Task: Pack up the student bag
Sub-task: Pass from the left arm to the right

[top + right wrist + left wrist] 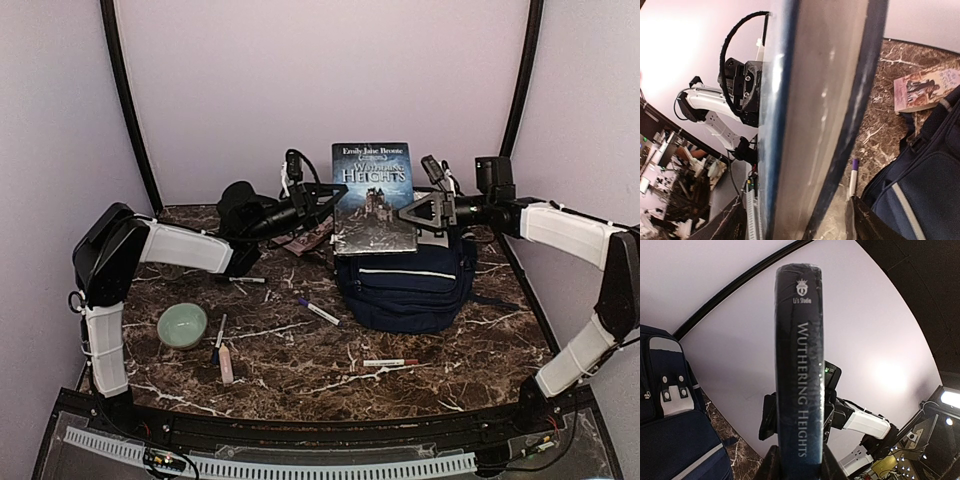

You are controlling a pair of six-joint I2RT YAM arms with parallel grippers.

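Observation:
The student bag (405, 285), a navy backpack with thin white stripes, lies at the right rear of the table. It also shows in the left wrist view (670, 440) and the right wrist view (920, 195). A dark book titled Wuthering Heights (373, 195) is held upright just above the bag. My left gripper (328, 205) is shut on its spine side, and the spine fills the left wrist view (800, 365) between the fingers (767, 465). My right gripper (414, 213) stands open around the book's page edge (815, 115), with a gap at the right finger (870, 225).
A second book (300, 240) lies on the marble behind the left gripper and shows in the right wrist view (925, 90). A purple-capped marker (318, 311), a green bowl (182, 325), a pink stick (226, 365) and a red-and-white pen (390, 362) lie in front.

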